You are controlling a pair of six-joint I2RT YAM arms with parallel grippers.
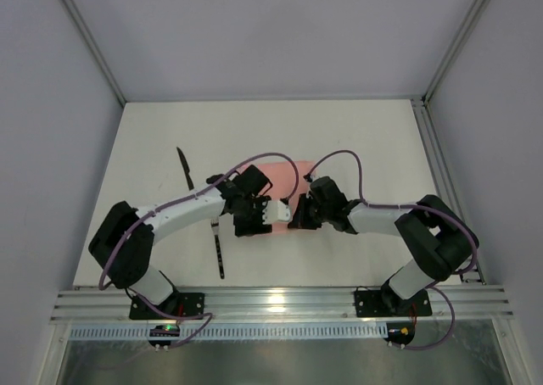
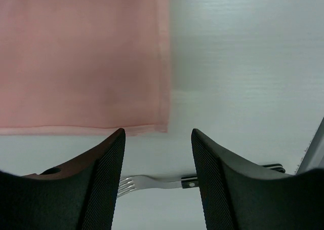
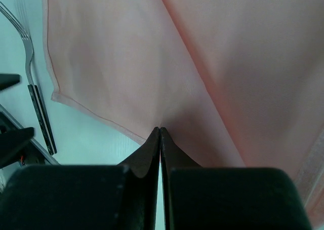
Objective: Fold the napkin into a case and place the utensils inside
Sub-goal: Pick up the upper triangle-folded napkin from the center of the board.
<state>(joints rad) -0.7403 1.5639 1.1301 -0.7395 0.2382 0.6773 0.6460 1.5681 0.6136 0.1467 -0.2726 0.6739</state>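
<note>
The pale-pink napkin point(image 1: 280, 171) lies folded on the white table between the two arms, mostly covered by them. In the left wrist view its corner point(image 2: 81, 58) lies just beyond my left gripper point(image 2: 158, 133), which is open with nothing between its fingers. The fork point(image 2: 152, 182) lies on the table beneath those fingers. My right gripper point(image 3: 160, 129) is shut, its tips resting on the napkin point(image 3: 152, 63) just inside the near edge, beside a diagonal fold. The fork point(image 1: 219, 249) lies left of the napkin and the black knife point(image 1: 184, 169) further back left.
The fork's dark handle point(image 3: 40, 113) points toward the table's near edge. An aluminium rail point(image 1: 280, 304) runs along the front by the arm bases. Grey walls enclose the table on three sides.
</note>
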